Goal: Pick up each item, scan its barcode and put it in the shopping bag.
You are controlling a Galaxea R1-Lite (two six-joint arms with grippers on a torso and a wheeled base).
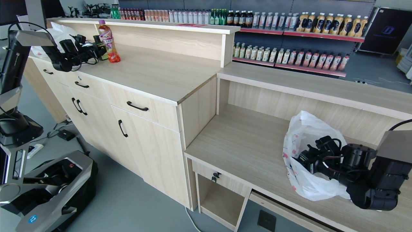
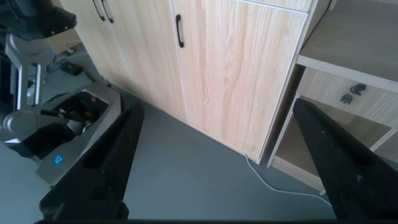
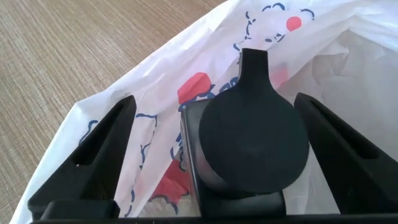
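Drink shelves point(image 1: 289, 25) are seen behind the counter point(image 1: 154, 71) in the head view, where a bottle point(image 1: 108, 42) stands beside another robot's arm point(image 1: 98, 48) and the right gripper point(image 1: 309, 158) is held inside the shopping bag point(image 1: 305, 132). In the left wrist view the jaws are shown apart and empty, so the bottle is judged not yet scanned or bagged. In the right wrist view the jaws are spread either side of an unidentified black object point(image 3: 249, 137), inside the shopping bag.

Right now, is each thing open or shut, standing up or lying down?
bottle: standing upright, cap on.
shopping bag: mouth open, on the lower counter.
left gripper: open, empty.
right gripper: open, inside the bag.
cabinet doors: shut.
drawers: shut.
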